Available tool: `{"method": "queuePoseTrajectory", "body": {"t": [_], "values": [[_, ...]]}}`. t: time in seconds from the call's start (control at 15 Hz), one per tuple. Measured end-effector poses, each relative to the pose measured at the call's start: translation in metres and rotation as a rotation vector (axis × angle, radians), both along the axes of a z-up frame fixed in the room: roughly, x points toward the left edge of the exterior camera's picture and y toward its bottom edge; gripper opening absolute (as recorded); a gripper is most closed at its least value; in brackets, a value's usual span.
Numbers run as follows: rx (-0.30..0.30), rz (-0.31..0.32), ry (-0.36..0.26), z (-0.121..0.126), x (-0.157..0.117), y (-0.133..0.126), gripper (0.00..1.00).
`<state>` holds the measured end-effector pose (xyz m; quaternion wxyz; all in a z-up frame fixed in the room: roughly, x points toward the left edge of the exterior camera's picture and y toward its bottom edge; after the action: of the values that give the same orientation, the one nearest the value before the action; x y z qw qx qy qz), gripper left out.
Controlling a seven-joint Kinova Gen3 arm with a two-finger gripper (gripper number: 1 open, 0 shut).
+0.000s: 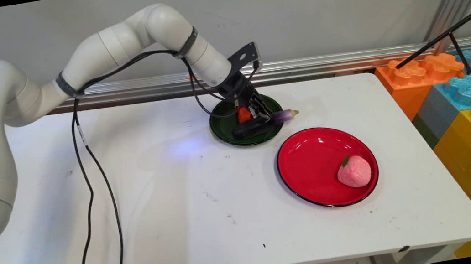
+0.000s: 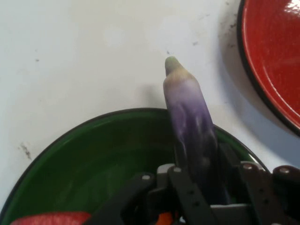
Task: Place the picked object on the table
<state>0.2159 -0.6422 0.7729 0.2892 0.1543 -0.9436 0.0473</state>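
gripper low over the green plate, upper centre of the main view. its fingers sit closed around the body of a purple eggplant; in the hand view the eggplant runs up from between the black linkage, stem end pointing away, tip past the green plate's rim and over bare table. looks like a firm hold, low on the fruit's thick end.

judgement: the step in hand is the grasp or lift of the eggplant. to do it well, rise straight up before any sideways travel, so the long overhanging tip does not drag on the rim. the skin looks smooth and the body tapers, so it could slide forward out of the fingers if tilted nose-down.

an orange-red piece lies on the same plate just left of the gripper, close enough to be nudged. red plate lower right of centre, near the green one, holding a pink peach at its right side. coloured blocks at the frame's right edge, well apart. black cables hang at left.
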Motion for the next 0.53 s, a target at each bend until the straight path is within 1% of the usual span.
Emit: {"method": "queuePoseTrajectory", "body": {"t": [0.53], "values": [[0.002,-0.01,0.02,0.0041,-0.0023,0.0,0.0]]}}
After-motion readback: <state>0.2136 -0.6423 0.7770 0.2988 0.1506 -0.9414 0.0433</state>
